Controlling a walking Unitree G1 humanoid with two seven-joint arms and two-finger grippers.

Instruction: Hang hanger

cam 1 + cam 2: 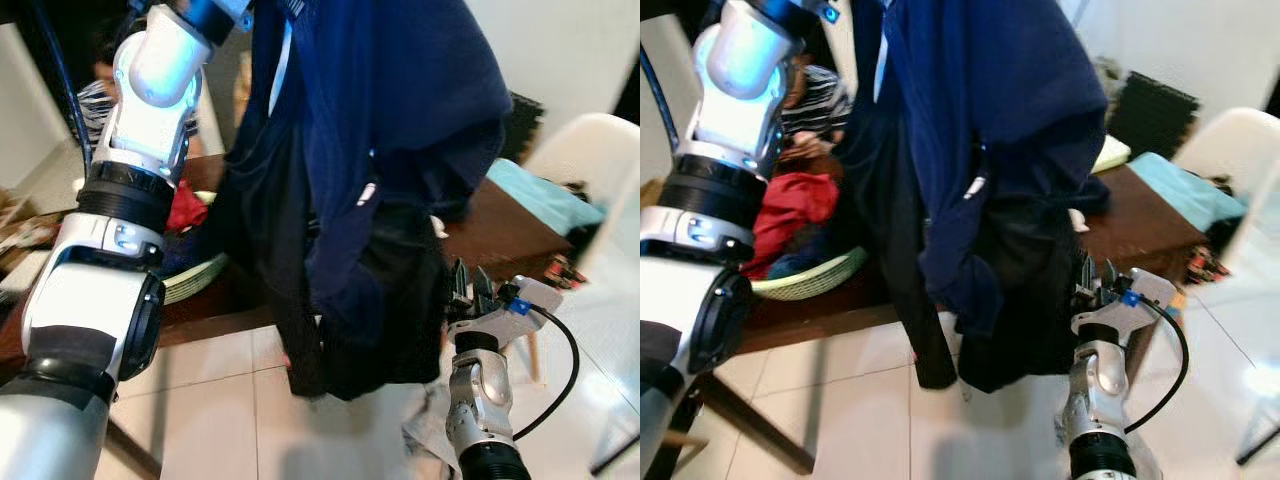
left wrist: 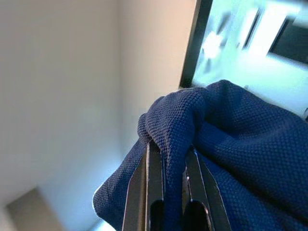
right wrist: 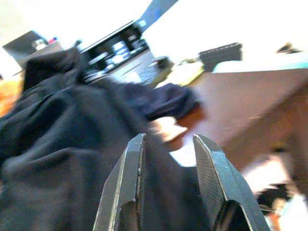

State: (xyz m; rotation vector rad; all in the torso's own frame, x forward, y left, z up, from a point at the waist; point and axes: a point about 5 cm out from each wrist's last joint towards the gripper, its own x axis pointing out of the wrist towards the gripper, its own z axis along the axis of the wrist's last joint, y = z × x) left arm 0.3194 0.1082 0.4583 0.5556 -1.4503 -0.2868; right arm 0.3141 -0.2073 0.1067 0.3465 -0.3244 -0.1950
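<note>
A navy blue garment [image 1: 400, 130] hangs from high up, with a black garment [image 1: 390, 300] hanging beneath and behind it down to just above the floor. My left arm [image 1: 150, 80] is raised past the top of the view. In the left wrist view my left gripper [image 2: 168, 159] is shut on a fold of the navy fabric [image 2: 231, 144]. A white strip [image 1: 286, 50] shows near the collar; I cannot tell whether it is the hanger. My right gripper [image 1: 470, 285] stands low on the right, open, its fingers [image 3: 130, 173] right beside the black garment [image 3: 57, 144].
A brown table [image 1: 510, 230] stands behind the clothes, bearing a green basket [image 1: 195, 280] with red cloth [image 1: 795, 215] and a teal cloth [image 1: 540, 195]. A white chair [image 1: 590, 150] is at the right. A person in a striped shirt [image 1: 815, 100] sits behind the table. Pale tiled floor [image 1: 220, 400] lies below.
</note>
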